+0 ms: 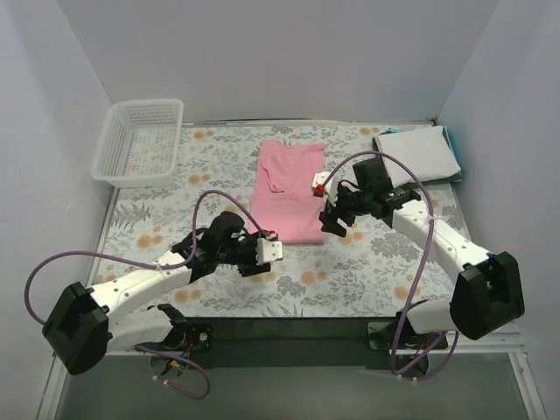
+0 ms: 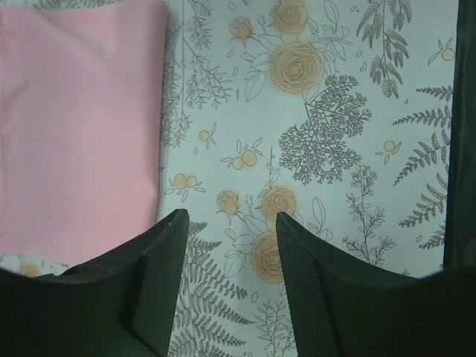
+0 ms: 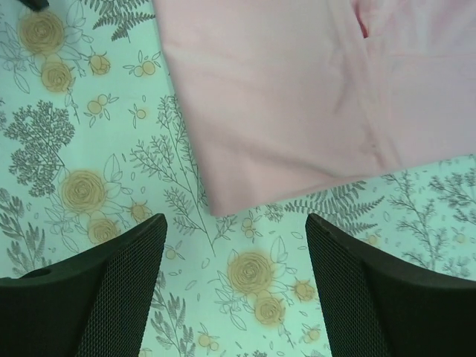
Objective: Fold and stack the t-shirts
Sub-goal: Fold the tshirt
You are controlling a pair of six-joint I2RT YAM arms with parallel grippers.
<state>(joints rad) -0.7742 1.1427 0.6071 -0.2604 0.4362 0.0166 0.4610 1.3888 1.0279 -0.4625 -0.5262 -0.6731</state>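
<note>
1. The pink shirt (image 1: 289, 188) lies mid-table as a long strip, already folded lengthwise. The finished stack (image 1: 418, 153) sits at the far right corner, well apart from it.
2. My left gripper (image 2: 232, 223) has its jaws parted and empty. It is over bare tablecloth (image 2: 335, 111), just beside the strip's near left corner.
3. My right gripper (image 3: 236, 223) is spread wider, also empty, just short of the near right corner.
4. I judge the step in hand to be the crosswise fold, taking the near hem up to the far end.
5. I'd slide each gripper inward until the lower finger goes under the hem at its own corner, then pinch every layer. I can't tell from these views how many layers lie there, so I'd bite deep.
6. I'd lift both corners together and level, so the strip doesn't skew or drag.
7. I'd carry them over in an arc, lay hem on far edge, and let go only once the cloth rests flat.
8. The risk is catching the tablecloth along with the shirt.
</note>
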